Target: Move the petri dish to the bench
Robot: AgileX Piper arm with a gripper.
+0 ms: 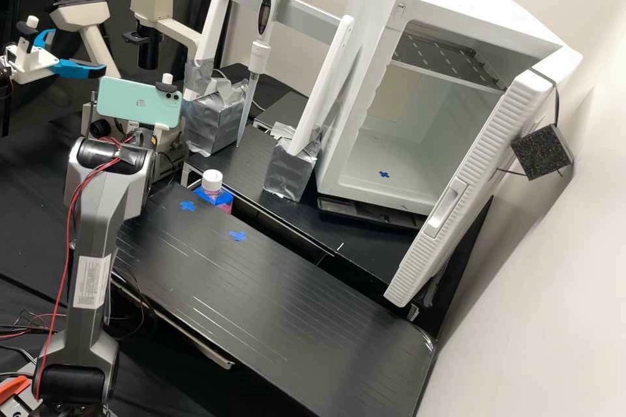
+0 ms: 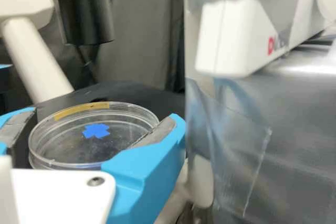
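The blue claw [image 2: 105,116] is around the clear, round plastic petri dish [image 2: 68,145], near the flat black surface [image 2: 131,91]; we cannot tell if it grips. With uneven hold, we may let the dish tilt and slip. Swinging sideways too early, we may strike the silver-taped block [image 2: 294,124]. Our dark grey jointed arm [image 1: 94,228] stands nearly upright.

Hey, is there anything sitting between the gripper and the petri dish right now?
No, nothing visible stands between them. In the wrist view, the gripper straddles the petri dish, with one side of it on either side of the dish. The silver-taped block is nearby, but off to one side, outside the gap.
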